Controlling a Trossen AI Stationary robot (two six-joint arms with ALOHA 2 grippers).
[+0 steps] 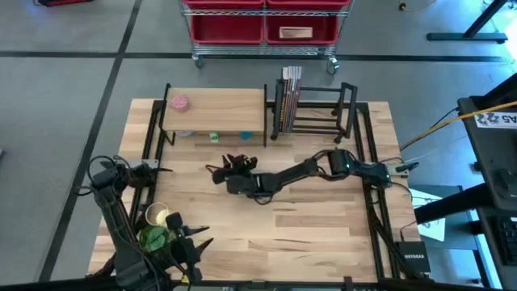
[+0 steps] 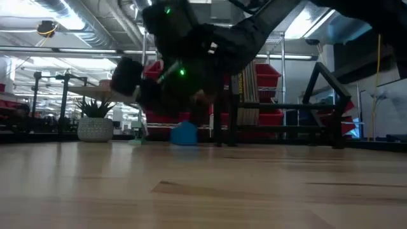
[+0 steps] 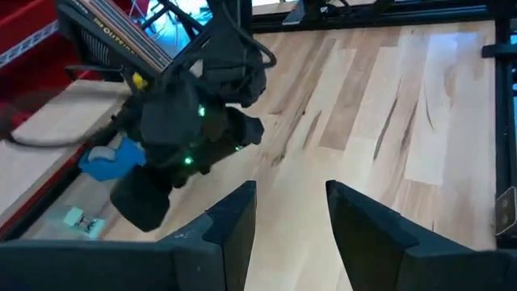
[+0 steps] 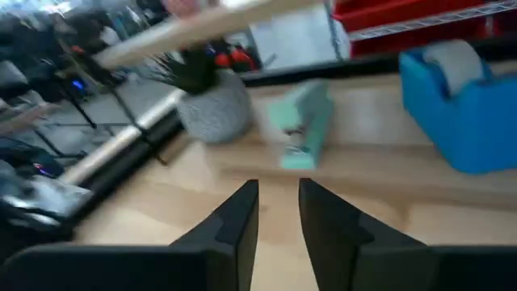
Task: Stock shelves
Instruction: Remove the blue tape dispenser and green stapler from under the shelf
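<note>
Shelves stand side by side along the far edge of the table: a light wood-topped shelf with black metal legs toward the far left corner, and a black open-frame rack toward the far right, with a few thin books upright at the rack's left end. On the wooden top sits a small pink object. On the lower tier are a blue tape dispenser, a pale green stapler-like item and a little plant in a pale textured pot.

The right gripper reaches across the middle of the table and hovers just in front of the wooden shelf's lower tier. In the right wrist view its fingers are a narrow gap apart and hold nothing, pointed at the green item.

The left gripper waits near the table's near left corner, beside a green leafy item and a pale round object. Its fingers are parted and empty.

On the table's near right corner lies a dark box marked NETGEAR. Beyond the far edge stands a wheeled metal cart with red bins.
</note>
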